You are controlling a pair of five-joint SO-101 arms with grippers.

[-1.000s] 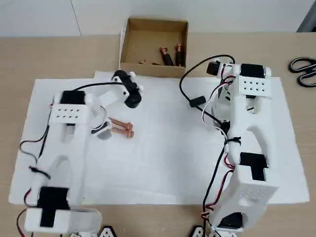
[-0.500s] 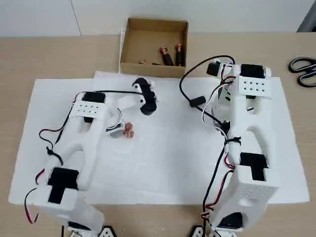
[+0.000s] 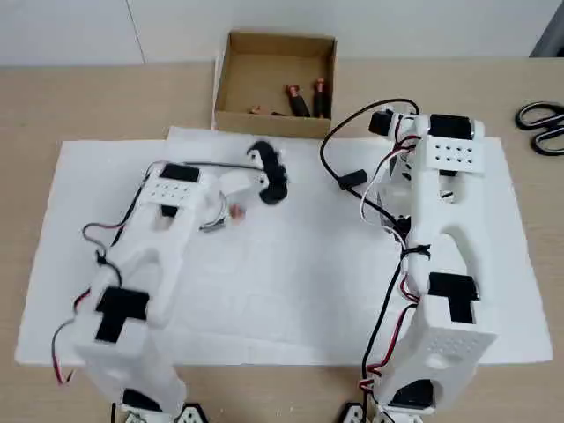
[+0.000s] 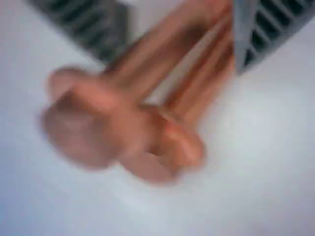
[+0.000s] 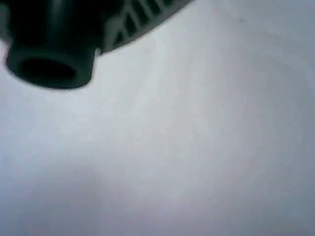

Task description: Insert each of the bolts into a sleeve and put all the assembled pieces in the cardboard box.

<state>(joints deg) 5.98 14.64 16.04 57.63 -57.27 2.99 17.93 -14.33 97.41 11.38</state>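
Observation:
Two copper bolts (image 4: pixel 128 123) lie side by side between the ribbed fingers (image 4: pixel 266 34) of my left gripper (image 4: pixel 177 44), which is shut on their shafts, heads pointing outward. From above, that gripper (image 3: pixel 222 214) sits low over the white paper, left of centre, with a bolt head (image 3: pixel 234 211) showing at its tip. My right gripper (image 5: pixel 93 34) is shut on a black sleeve (image 5: pixel 49 54), whose open end sticks out just above the paper. The cardboard box (image 3: pixel 231 84) stands at the back and holds assembled pieces (image 3: pixel 300 100).
A white paper sheet (image 3: pixel 300 282) covers the work area. The right arm (image 3: pixel 445 220) stretches along the paper's right side with loose cables (image 3: pixel 352 181) beside it. Scissors (image 3: pixel 542 119) lie on the wooden table at the far right.
The left arm has swung right and toward the box. The two bolts have moved with its gripper from the left part of the paper. The right arm has stayed still.

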